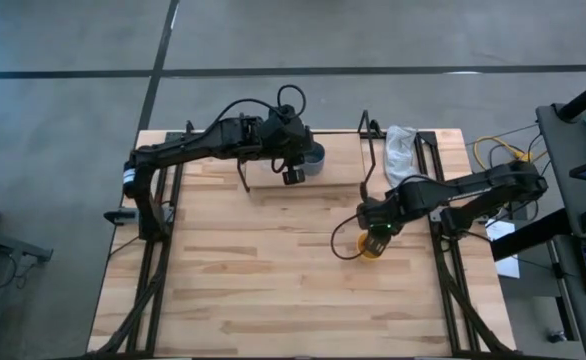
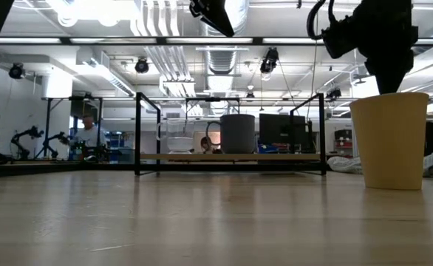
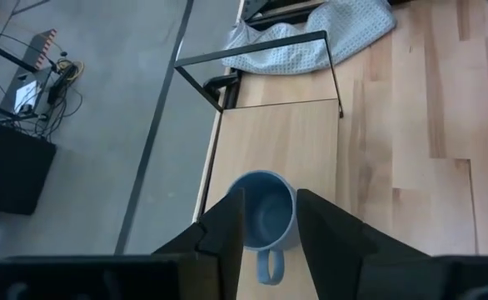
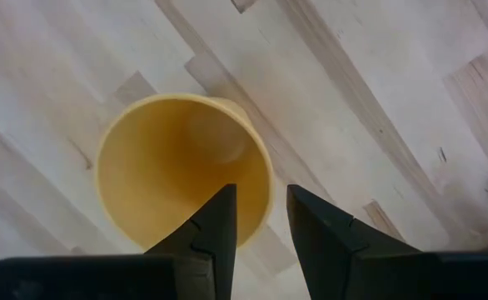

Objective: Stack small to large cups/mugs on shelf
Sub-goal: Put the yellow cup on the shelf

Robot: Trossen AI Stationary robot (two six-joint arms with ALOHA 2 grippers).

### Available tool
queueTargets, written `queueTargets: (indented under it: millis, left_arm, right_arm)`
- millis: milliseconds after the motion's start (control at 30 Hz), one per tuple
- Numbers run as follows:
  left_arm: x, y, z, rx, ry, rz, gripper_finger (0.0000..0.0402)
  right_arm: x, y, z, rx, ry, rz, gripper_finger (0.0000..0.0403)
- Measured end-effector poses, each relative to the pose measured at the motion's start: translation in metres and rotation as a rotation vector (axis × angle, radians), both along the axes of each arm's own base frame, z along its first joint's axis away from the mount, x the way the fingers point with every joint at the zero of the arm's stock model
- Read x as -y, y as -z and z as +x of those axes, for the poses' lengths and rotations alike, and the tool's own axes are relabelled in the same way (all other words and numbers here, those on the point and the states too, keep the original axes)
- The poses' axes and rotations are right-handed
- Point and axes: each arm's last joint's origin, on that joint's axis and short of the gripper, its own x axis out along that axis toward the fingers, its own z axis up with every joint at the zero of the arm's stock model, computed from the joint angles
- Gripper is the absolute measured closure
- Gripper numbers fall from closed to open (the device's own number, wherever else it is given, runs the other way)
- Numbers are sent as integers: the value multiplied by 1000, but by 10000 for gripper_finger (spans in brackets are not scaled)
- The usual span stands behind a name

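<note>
The yellow cup [image 1: 371, 248] [image 2: 390, 140] [image 4: 181, 171] stands upright on the tabletop, toward its right side. My right gripper [image 1: 374, 234] [image 4: 261, 221] is open right above the cup's rim, pointing down. The grey-blue mug [image 1: 313, 157] [image 3: 265, 208] [image 2: 237, 133] stands on the shelf [image 1: 338, 160] [image 2: 231, 157] at the far edge, handle [image 3: 269, 265] toward the left side. My left gripper [image 1: 292, 172] [image 3: 269, 225] hovers open, high above the mug. The clear glass cup [image 2: 178, 137] stands on the shelf left of the mug. My right gripper comes at the yellow cup from above, one finger [image 4: 219, 225] over its inside and the other finger [image 4: 315, 229] outside the rim's edge [image 4: 265, 187]. Whether they touch the rim I cannot tell. The cup stands upright on the table.
A white dotted cloth [image 1: 401, 148] [image 3: 311, 33] lies at the far right corner beside the shelf's black wire upright [image 3: 327, 62]. Black frame rails run along the table's left and right edges. Bare wood spreads over the middle and near part of the table [image 1: 273, 280].
</note>
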Motion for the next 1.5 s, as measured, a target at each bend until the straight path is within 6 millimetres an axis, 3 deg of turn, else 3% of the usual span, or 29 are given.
queueTargets:
  millis: [533, 633, 800, 900, 1033, 1233, 1333, 1500]
  left_arm:
    - [1, 0, 0, -4, 2, 2, 304]
    - [1, 0, 0, -2, 2, 3, 304]
    - [0, 0, 0, -3, 2, 3, 304]
    - [0, 0, 0, -6, 2, 3, 304]
    - [1, -1, -1, -2, 3, 4, 304]
    - [2, -16, -15, 31, -26, 45, 304]
    - [3, -26, -24, 56, -54, 68, 304]
    - [6, -43, -43, 115, -61, 72, 304]
  right_arm:
    - [-3, 28, 16, -143, -7, -24, 303]
    - [-3, 29, 17, -142, -8, -24, 321]
    - [-2, 23, 15, -119, -15, -21, 384]
    - [-2, 16, 14, -86, -20, -25, 391]
    - [-2, -6, 19, 7, -76, -45, 393]
    - [3, -63, 34, 228, -168, -257, 393]
    - [13, -94, 36, 302, -179, -378, 394]
    - [42, -133, 29, 310, -148, -426, 394]
